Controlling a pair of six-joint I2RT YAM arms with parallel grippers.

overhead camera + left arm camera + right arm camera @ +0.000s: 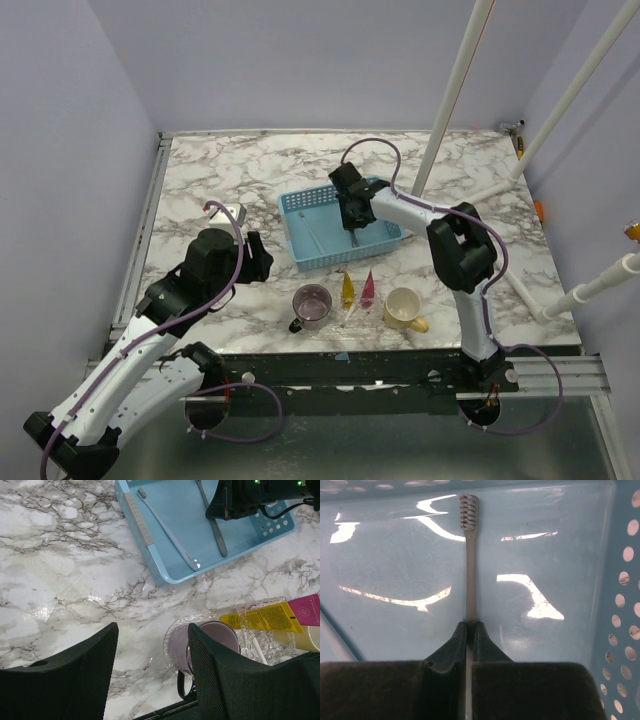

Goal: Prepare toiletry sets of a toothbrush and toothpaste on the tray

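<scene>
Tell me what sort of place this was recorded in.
Probably a lab robot cell, not a bathroom: a marble-patterned tabletop boxed in by plain lavender walls, a white pipe frame at the right, and a left arm and right arm mounted on a metal rail.

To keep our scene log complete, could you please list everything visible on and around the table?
tray: one, light blue, mid-table.
loose toothbrush: one, whitish, lying in the tray.
held toothbrush: one, dark grey, in the tray, pinched by the right gripper.
yellow tube: one, yellow, between the mugs.
pink tube: one, pink, beside the yellow tube.
purple mug: one, purple, left of the tubes.
cream mug: one, cream, right of the tubes.
small object: one, pale, left of the tray; too small to identify.
pipes: several, white, right side.
table: one, marble-patterned.
left gripper: one, black, open, near the purple mug.
right gripper: one, black, shut, over the tray.
</scene>
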